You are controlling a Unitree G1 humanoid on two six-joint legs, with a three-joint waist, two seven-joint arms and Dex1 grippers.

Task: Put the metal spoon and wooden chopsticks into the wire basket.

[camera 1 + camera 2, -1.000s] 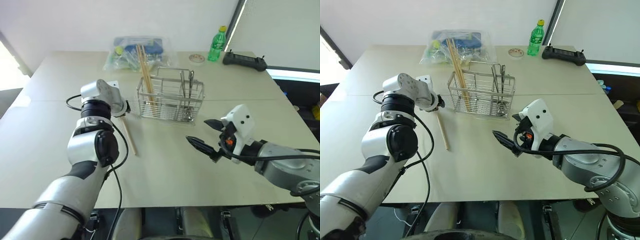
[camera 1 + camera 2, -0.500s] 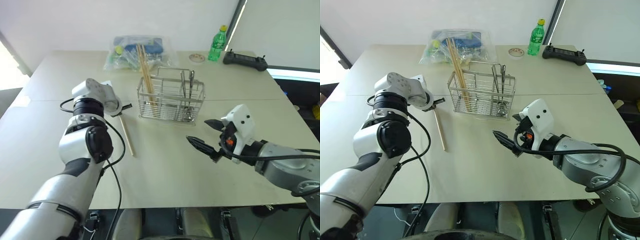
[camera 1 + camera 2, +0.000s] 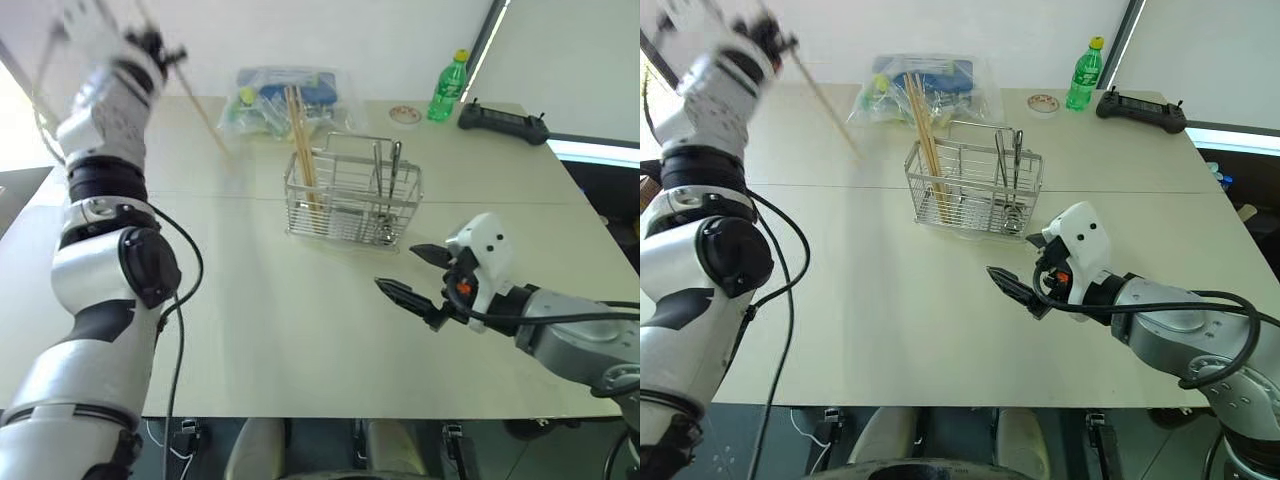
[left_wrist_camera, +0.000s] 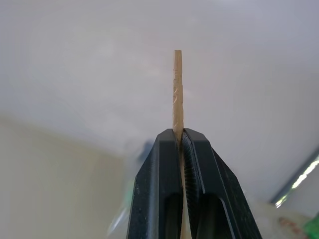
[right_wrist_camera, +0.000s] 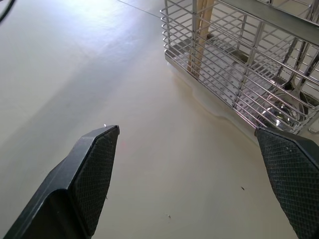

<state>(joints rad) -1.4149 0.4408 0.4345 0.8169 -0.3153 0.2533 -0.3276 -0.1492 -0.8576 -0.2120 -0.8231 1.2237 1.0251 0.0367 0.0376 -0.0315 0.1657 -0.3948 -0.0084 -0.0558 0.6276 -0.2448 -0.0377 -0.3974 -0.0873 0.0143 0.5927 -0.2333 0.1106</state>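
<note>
The left gripper (image 4: pixel 180 137) is pinching one wooden chopstick (image 3: pixel 205 117), seemingly clear of the table (image 3: pixel 300 300), while the right gripper (image 3: pixel 412 270) is gaping near the wire basket (image 3: pixel 352 200).

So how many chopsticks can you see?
3 chopsticks: one pinched in the raised left gripper, two standing together at the left end of the wire basket. More may hide behind those.

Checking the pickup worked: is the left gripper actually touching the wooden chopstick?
Touching. In the left wrist view the left gripper has its two black fingers pressed shut on the wooden chopstick, which sticks out past the tips.
</note>
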